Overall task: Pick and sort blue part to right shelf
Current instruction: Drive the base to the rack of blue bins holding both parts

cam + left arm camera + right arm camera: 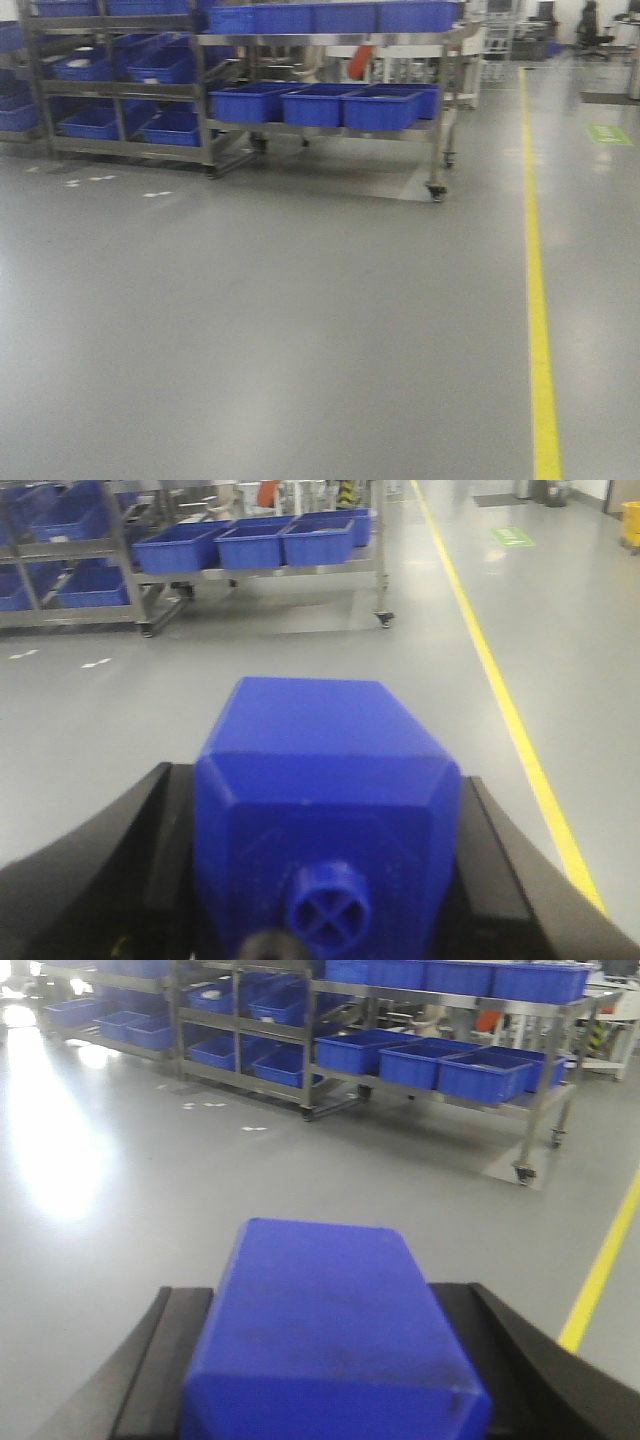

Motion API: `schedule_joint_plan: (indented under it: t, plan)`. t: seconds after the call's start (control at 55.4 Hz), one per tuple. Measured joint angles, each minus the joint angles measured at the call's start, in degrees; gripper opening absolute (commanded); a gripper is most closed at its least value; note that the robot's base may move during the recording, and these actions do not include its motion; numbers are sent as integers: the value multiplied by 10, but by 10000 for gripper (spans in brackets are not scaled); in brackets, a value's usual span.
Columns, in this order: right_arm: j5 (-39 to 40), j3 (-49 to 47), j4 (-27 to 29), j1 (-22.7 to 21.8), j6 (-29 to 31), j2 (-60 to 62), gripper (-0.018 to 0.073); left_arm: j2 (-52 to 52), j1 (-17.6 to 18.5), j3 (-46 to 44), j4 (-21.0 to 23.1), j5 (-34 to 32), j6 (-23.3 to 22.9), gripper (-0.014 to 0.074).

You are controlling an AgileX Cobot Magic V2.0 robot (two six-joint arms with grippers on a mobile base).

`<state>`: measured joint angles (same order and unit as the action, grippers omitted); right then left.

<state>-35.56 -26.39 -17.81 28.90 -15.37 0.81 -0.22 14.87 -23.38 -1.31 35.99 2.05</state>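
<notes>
Across the grey floor [300, 330], towards the far end of the hall, the steel-framed right shelf on castors [330, 40] is seen, well apart from both arms; three open blue plastic bins [318, 106] are lined up side by side on its lower level, and a further row of blue bins [330, 17] is set on its top level; what lies inside them cannot be told from these angles; just beside it, a second steel rack [200, 90] is stocked with more blue bins, one of which holds something pale [85, 55], too blurred to be named; a green floor sign [608, 133] is marked with pale writing that cannot be read; a yellow painted line [537, 300] is run along the floor; the left gripper [325, 830] is clamped on a blue faceted plastic part [320, 740], with black fingers [150, 840] pressed to either side, and a round cap moulded with a cross [328, 907] is shown on its near face; the right gripper [330, 1360] is likewise closed on a blue rectangular plastic part [325, 1280], held between black fingers [165, 1360].
</notes>
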Motion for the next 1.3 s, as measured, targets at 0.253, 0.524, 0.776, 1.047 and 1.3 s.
schedule_joint_plan:
  t: [0.253, 0.524, 0.776, 1.047, 1.3]
  plan:
    - [0, 0, 0, 0, 0, 0, 279, 0, 0, 0, 0, 0, 0, 321]
    - [0, 0, 0, 0, 0, 0, 279, 0, 0, 0, 0, 0, 0, 321]
    - [0, 0, 0, 0, 0, 0, 279, 0, 0, 0, 0, 0, 0, 321]
    - [0, 0, 0, 0, 0, 0, 279, 0, 0, 0, 0, 0, 0, 321]
    - [0, 0, 0, 0, 0, 0, 279, 0, 0, 0, 0, 0, 0, 321]
